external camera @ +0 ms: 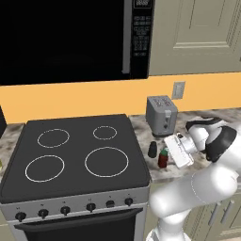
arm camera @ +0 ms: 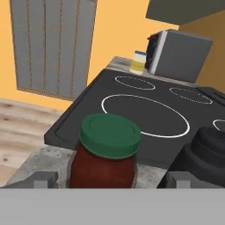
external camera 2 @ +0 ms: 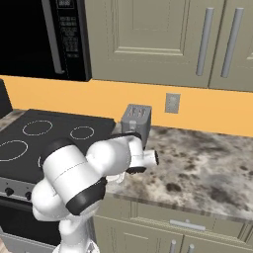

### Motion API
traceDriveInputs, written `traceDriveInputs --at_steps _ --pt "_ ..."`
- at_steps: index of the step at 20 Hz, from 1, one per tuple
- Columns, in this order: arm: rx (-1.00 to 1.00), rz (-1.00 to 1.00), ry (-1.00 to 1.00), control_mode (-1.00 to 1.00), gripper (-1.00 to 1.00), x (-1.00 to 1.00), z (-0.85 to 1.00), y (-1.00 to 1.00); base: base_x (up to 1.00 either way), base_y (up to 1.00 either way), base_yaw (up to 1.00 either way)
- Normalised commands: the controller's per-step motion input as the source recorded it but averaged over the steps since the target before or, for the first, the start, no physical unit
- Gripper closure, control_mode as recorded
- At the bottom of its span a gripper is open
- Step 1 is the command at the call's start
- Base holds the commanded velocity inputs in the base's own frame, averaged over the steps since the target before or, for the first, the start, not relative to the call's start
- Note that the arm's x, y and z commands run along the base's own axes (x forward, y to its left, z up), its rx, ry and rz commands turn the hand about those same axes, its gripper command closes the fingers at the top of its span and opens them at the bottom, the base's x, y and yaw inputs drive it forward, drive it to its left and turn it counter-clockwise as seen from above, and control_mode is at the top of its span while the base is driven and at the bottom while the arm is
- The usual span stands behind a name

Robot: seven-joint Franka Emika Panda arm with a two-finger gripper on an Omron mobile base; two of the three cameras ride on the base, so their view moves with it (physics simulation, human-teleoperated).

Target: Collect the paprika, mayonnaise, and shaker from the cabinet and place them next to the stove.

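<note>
The paprika (arm camera: 107,151) stands upright on the surface (external camera: 176,172) just right of the stove (external camera: 75,157), with the shaker (external camera: 152,149) close beside it, so both already sit where I want them. My tool (arm camera: 110,180) is wide around the paprika jar, not gripping. The mayonnaise (arm camera: 139,62) stands beyond the stove's far side. I cannot read any label.

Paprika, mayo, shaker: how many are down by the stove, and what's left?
All three look placed. The shaker and paprika stand on the counter right of the stove; the mayonnaise stands on its far side. The gripper is open around the paprika; only backing away seems left.
</note>
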Motion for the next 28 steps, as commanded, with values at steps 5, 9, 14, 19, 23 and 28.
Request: traceDriveInputs --at_steps 5,9,14,19,23,28 --pt "0.00 0.00 0.00 -1.00 -1.00 -0.19 0.29 -0.33 0.00 0.00 0.00" --pt "0.00 0.00 -0.03 -1.00 -1.00 -0.36 0.44 -0.27 0.00 0.00 0.00" --pt "0.00 -0.02 -0.09 -1.00 -1.00 -0.65 0.58 -0.04 0.00 0.00 0.00" --pt "0.00 -0.05 -0.09 -1.00 -1.00 -0.73 0.59 0.11 0.00 0.00 0.00" --pt "0.00 -0.05 -0.05 -1.00 -1.00 -0.63 0.54 0.45 0.00 0.00 0.00" --pt "-0.05 -0.03 0.00 -1.00 -1.00 -0.38 0.46 0.72 0.00 0.00 0.00"
